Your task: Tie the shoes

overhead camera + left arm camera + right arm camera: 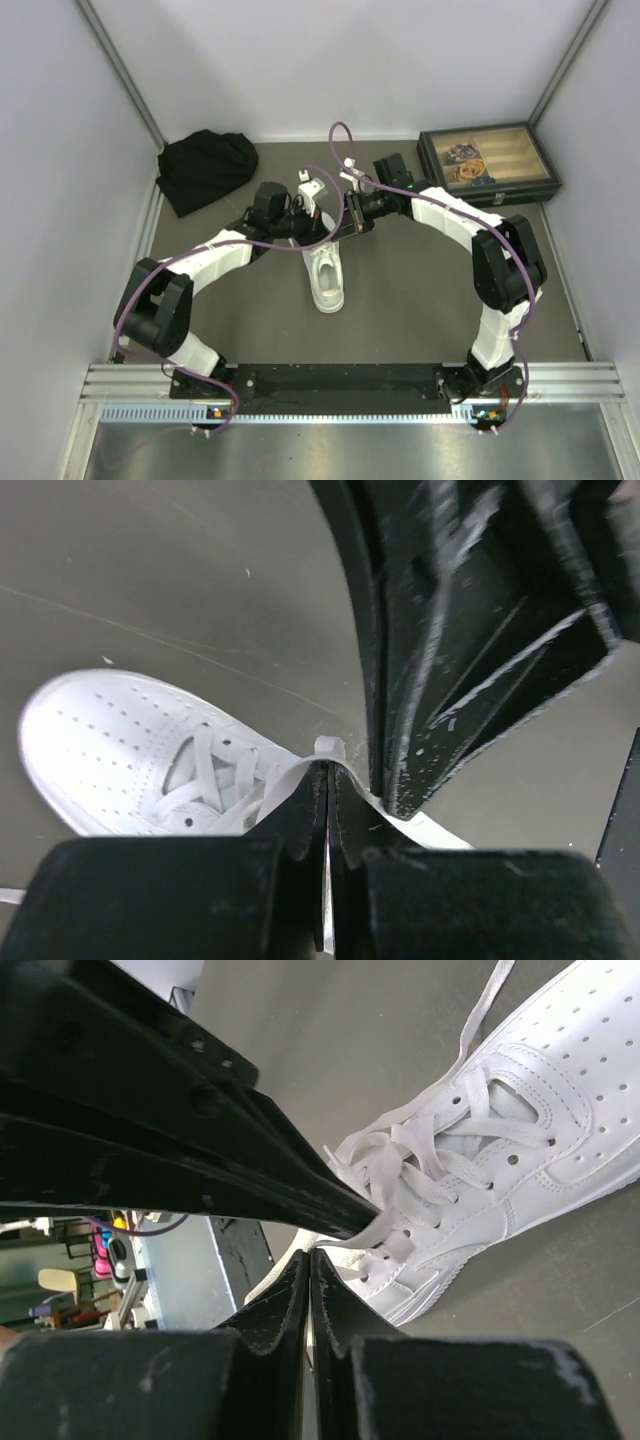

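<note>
Shoe (328, 282) in middle of table (420, 310), heel toward arm bases, both arms reaching in over it. Left gripper (328, 775) clamped tight, pinching lace (285, 780) just above tongue; my guess, keeping strand taut for knot. Right gripper (309, 1260) closed too, tip beside left's over eyelets. I can't tell if lace sits in it. Crowding suggests strand handoff. No brand or writing readable on shoe. Box (487, 160) contents too small to read.
</note>
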{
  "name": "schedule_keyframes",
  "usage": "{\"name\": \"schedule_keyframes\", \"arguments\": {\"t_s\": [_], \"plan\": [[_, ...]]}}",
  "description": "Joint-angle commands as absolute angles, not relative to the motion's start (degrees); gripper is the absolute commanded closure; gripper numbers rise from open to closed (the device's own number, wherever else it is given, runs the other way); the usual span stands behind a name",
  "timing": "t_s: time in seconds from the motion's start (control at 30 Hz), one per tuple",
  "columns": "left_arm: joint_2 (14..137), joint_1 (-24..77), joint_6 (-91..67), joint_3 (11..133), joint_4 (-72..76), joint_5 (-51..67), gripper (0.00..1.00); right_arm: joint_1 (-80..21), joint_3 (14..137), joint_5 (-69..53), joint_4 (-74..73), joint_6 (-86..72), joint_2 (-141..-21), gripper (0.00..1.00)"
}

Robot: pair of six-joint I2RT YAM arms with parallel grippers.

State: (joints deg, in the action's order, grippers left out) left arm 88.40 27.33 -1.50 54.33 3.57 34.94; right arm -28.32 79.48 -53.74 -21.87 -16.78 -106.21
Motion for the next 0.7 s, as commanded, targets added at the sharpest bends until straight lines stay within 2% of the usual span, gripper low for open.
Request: {"name": "schedule_keyframes", "arguments": {"t_s": [0.0, 0.3, 0.4, 0.67], "plan": [[90.35, 27.51, -8.52, 51.68, 10.37, 37.00, 1.00, -28.21, 79.89, -55.55, -18.81, -16.96, -103.62, 0.96], [90.97, 27.42, -17.83, 47.46, 17.14, 42.36, 1.00, -28.13, 79.89, -54.93, -20.48, -15.56, -103.80, 0.86], [91.67, 27.42, -19.94, 47.46, 18.54, 43.85, 1.00, -27.86, 80.51, -54.14, -21.70, -14.25, -103.80, 0.79], [94.92, 25.84, -25.75, 46.85, 22.85, 45.97, 1.00, -25.84, 80.77, -53.79, -23.47, -13.36, -102.40, 0.72]]}}
